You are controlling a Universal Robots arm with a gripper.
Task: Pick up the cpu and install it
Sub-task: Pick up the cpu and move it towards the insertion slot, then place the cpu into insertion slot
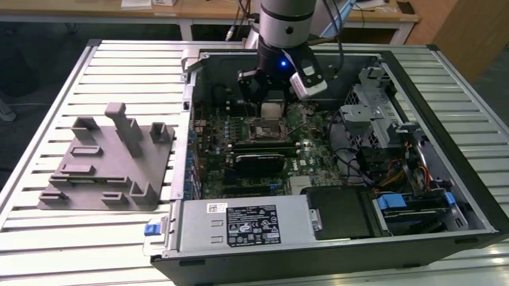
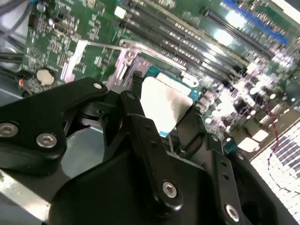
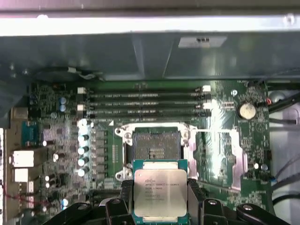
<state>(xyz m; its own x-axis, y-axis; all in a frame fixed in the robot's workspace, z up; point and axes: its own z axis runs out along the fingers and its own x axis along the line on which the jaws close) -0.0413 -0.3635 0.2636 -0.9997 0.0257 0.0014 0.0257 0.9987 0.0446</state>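
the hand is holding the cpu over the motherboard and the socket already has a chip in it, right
No, the socket is empty: the first wrist view shows its bare dark bed inside the metal frame. The hand is holding the cpu over the motherboard.

Open computer case on slatted table, grey fixture beside, green motherboard inside

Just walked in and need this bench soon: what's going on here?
The arm's gripper is shut on the cpu, holding it inside the open computer case, near the motherboard socket. The socket stands open and empty, so the cpu isn't seated yet.
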